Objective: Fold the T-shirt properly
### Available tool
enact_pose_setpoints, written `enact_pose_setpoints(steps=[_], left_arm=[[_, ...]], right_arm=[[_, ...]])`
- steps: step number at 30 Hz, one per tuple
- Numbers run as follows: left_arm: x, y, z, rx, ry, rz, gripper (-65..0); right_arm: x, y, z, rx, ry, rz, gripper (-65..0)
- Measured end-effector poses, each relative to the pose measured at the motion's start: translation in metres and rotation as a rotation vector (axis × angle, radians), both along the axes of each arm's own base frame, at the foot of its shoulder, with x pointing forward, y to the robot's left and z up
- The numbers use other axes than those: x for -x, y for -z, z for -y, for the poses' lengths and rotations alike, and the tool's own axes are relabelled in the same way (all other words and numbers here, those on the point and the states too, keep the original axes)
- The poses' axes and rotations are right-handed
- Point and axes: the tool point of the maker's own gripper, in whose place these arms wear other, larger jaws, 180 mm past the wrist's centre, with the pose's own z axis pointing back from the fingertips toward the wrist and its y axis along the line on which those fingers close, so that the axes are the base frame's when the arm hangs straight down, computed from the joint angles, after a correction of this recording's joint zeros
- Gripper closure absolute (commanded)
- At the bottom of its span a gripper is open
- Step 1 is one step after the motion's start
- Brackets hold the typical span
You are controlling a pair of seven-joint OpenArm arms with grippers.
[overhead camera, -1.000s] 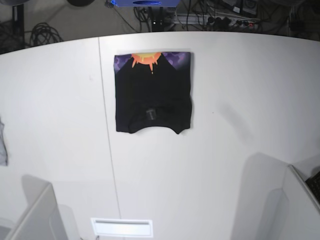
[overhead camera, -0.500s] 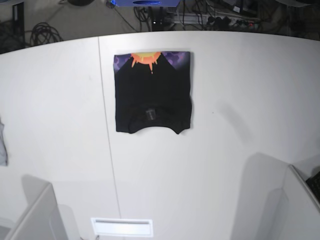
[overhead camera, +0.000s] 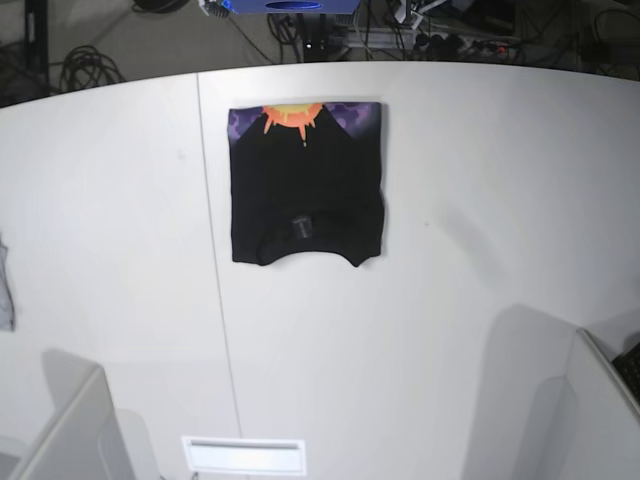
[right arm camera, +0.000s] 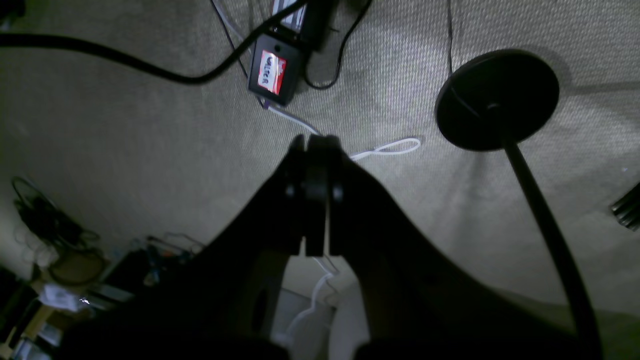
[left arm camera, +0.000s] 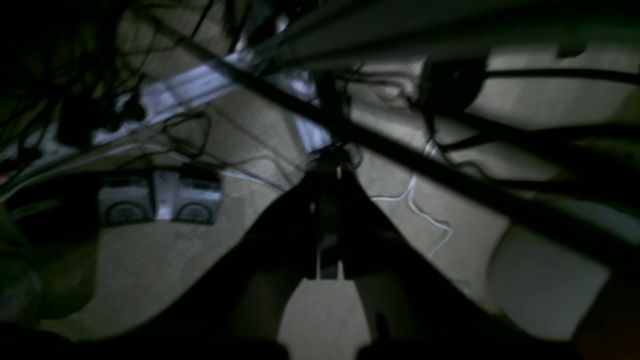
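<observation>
One big white table (overhead camera: 420, 300) fills the base view. The black T-shirt (overhead camera: 305, 190) lies folded flat in the upper middle of it, its orange sun at the far edge. A small grey cloth (overhead camera: 5, 290) sits at the left edge. The left pincer (left arm camera: 327, 210) and right pincer (right arm camera: 315, 195) are both closed tight, holding nothing, over the carpet floor (right arm camera: 125, 150).

Each wrist view shows a dark, near-black tool. The right tool (right arm camera: 316, 150) has two flat slab fingers with a round fastener on each outer side. The left tool (left arm camera: 327, 165) is dimmer, its fingers narrow and black. Both widen into broad dark housings.
</observation>
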Motion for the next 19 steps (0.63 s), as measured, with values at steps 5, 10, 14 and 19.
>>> enact_pose_setpoints(steps=[5,10,14,19], left_arm=[[-0.007,0.001,-0.023,-0.039,-0.018,0.013,0.0],[-0.005,0.001,-0.013,-0.024,0.0,0.011,0.0],[-0.002,0.0,-0.011,-0.015,-0.011,0.009,0.0],[0.016,-0.002,-0.019,-0.03,0.0,-0.02,0.0]], right_arm=[[-0.019,0.002,-0.004,-0.006,0.0,0.048,0.0],[-0.017,0.002,-0.011,-0.021,0.004,0.049,0.0],[-0.028,-0.002,-0.004,-0.035,0.03,0.14,0.0],[-0.019,-0.004,-0.018,-0.064,0.035,0.141,0.0]])
